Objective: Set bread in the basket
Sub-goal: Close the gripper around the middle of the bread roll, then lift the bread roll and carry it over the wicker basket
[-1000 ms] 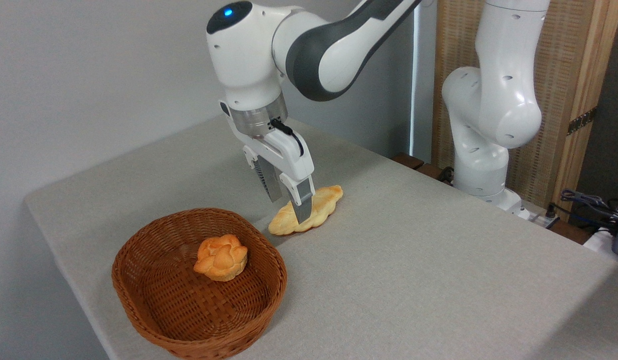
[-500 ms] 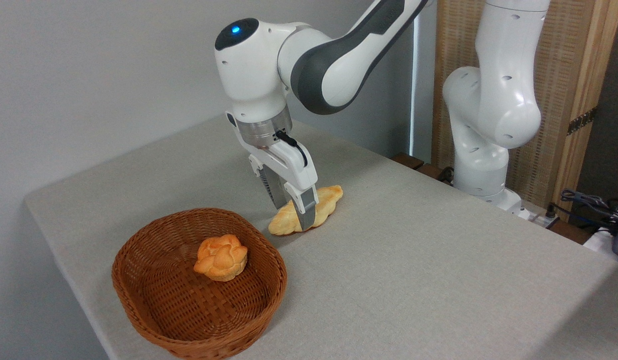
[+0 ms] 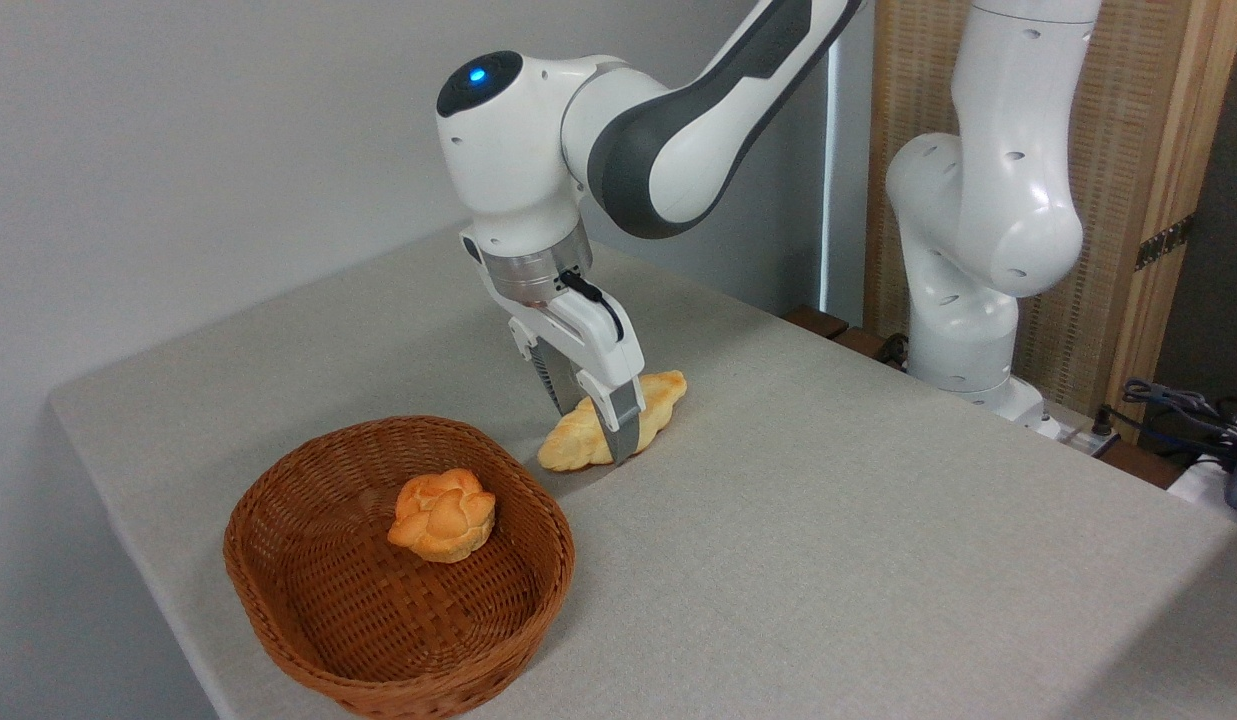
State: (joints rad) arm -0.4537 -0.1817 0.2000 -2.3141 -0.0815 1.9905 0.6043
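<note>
Gripper (image 3: 600,425) straddled the bread (image 3: 612,434), fingers down on either side, loaf lying on the table (image 3: 828,520) just beside the basket (image 3: 398,565).
The jaws had not clamped yet; a firm mid-loaf squeeze seemed wise before lifting.

basket (image 3: 398,640): brown woven wicker, rough weave, braided rim; slight sheen
bread (image 3: 590,438): golden-yellow crust, smooth-ish, looks a bit waxy; matt
roll (image 3: 442,515): orange knotted top, same soft baked look
table (image 3: 828,560): grey cloth-like cover, fine grain; totally matt
arm (image 3: 618,130): glossy white plastic shell, dark grey smooth joint; brushed metal ring at the wrist
gripper (image 3: 596,425): white plastic body; dull grey metal fingers (image 3: 623,425)
screen (image 3: 1128,120): pale wood frame, woven reed panel
</note>
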